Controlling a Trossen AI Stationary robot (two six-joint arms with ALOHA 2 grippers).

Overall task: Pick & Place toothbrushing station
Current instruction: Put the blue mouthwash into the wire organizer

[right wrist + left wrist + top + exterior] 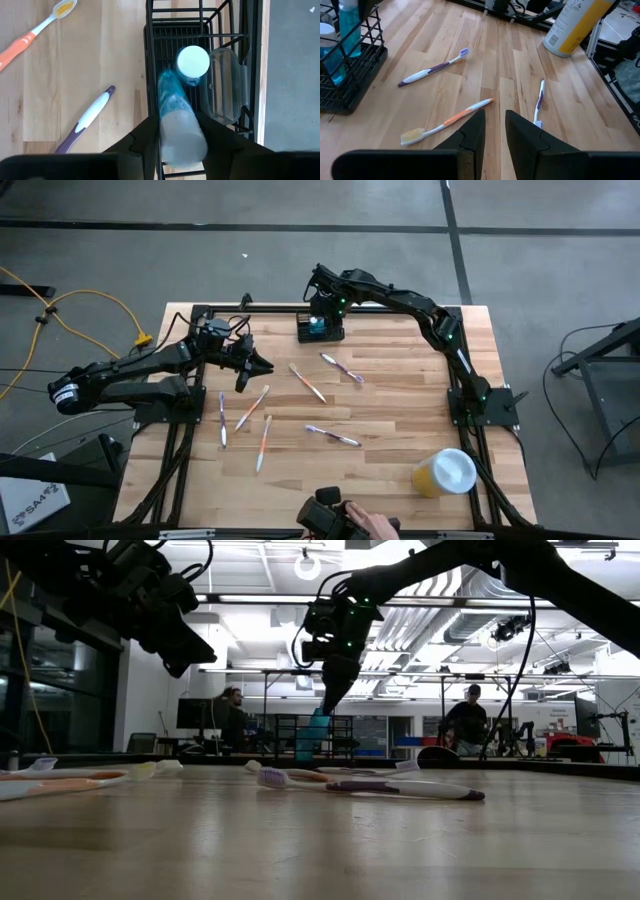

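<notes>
The toothbrushing station, a black wire caddy (322,333) (150,60), stands at the table's far edge. In it are a white-capped bottle (193,61), a clear cup (227,85) and a teal translucent tube (172,97) (314,736). My right gripper (177,125) (331,700) hangs over the caddy, pointing steeply down, part open around the tube. My left gripper (495,117) (256,365) hovers above the table's left half. Its fingers stand a narrow gap apart with nothing between them. Several toothbrushes lie flat on the wood, among them an orange one (447,122) and a purple one (432,70). My right gripper has the teal tube's frosted upper end (182,142) between its two fingers, one on each side. The fingers come from above, pointing steeply down. The tube stands nearly upright, slightly tilted, its lower part reaching down inside the caddy next to the white-capped bottle.
A yellow cup with a white lid (446,473) (575,22) stands near the right front corner. A person's hand (378,526) holds a dark device at the near edge. Toothbrushes lie scattered across the middle of the table (334,436). People sit in the room beyond (232,715).
</notes>
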